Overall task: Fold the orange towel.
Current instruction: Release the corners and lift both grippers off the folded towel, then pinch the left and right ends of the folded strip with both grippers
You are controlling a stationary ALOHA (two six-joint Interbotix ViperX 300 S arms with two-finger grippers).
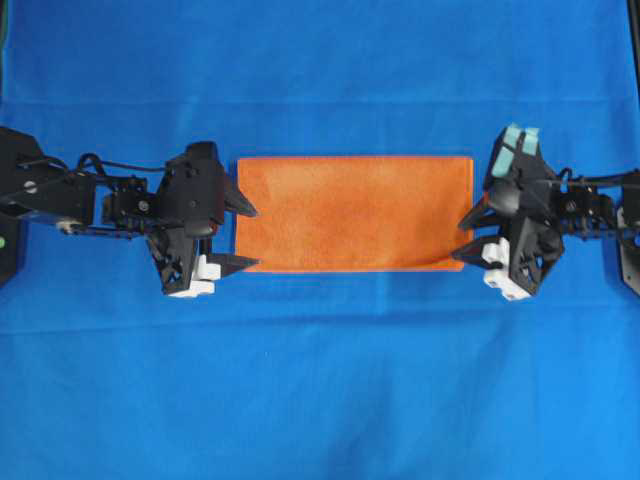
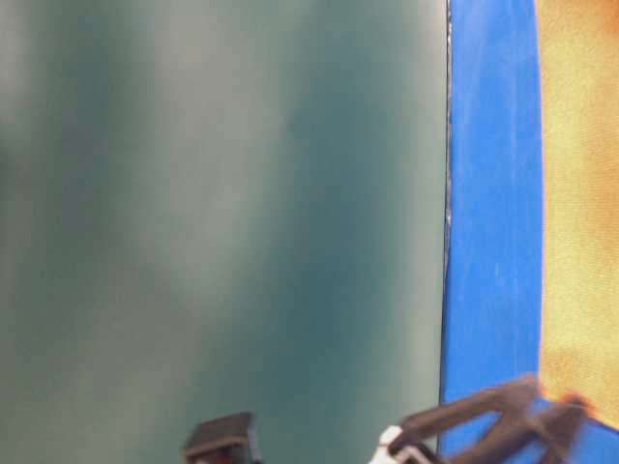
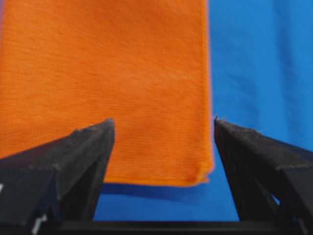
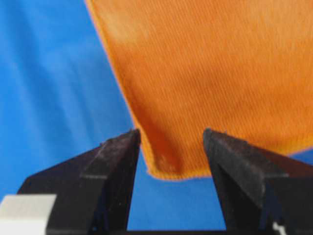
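Observation:
The orange towel point(image 1: 354, 213) lies flat on the blue cloth as a wide rectangle with layered edges. My left gripper point(image 1: 251, 236) sits at its left short edge, open, fingers apart and holding nothing. In the left wrist view the towel point(image 3: 107, 83) shows its near layered corner between the spread fingertips of that gripper point(image 3: 164, 122). My right gripper point(image 1: 462, 240) is at the right short edge near the front corner, also open. In the right wrist view a towel point(image 4: 210, 68) corner lies between the open jaws of the right gripper point(image 4: 171, 132), untouched.
The blue cloth point(image 1: 320, 380) covers the whole tabletop around the towel. Both arm bodies stretch outward to the left point(image 1: 60, 195) and right point(image 1: 590, 205) edges. The table-level view shows a dark green wall point(image 2: 222, 213) beside the blue cloth point(image 2: 491, 213).

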